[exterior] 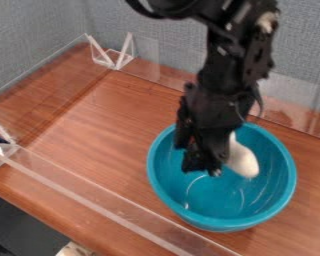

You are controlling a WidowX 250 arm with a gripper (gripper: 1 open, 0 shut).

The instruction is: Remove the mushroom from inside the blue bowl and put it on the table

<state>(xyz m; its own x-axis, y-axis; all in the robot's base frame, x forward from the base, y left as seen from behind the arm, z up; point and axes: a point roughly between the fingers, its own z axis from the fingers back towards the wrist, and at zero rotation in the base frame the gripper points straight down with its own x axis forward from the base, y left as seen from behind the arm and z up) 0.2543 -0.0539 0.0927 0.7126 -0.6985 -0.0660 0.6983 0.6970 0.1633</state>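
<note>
The turquoise-blue bowl (264, 203) sits on the wooden table (96, 115) at the right front. My gripper (214, 166) points straight down into the bowl's left half. Its dark fingers are shut on the mushroom (242, 158), whose cream-white stem sticks out to their right. The reddish cap is hidden. The mushroom hangs above the bowl's floor, still within the rim.
Clear acrylic walls edge the table; the front one (83, 193) runs diagonally close to the bowl. A white wire bracket (116, 52) stands at the back left corner. Bare wood lies left of the bowl.
</note>
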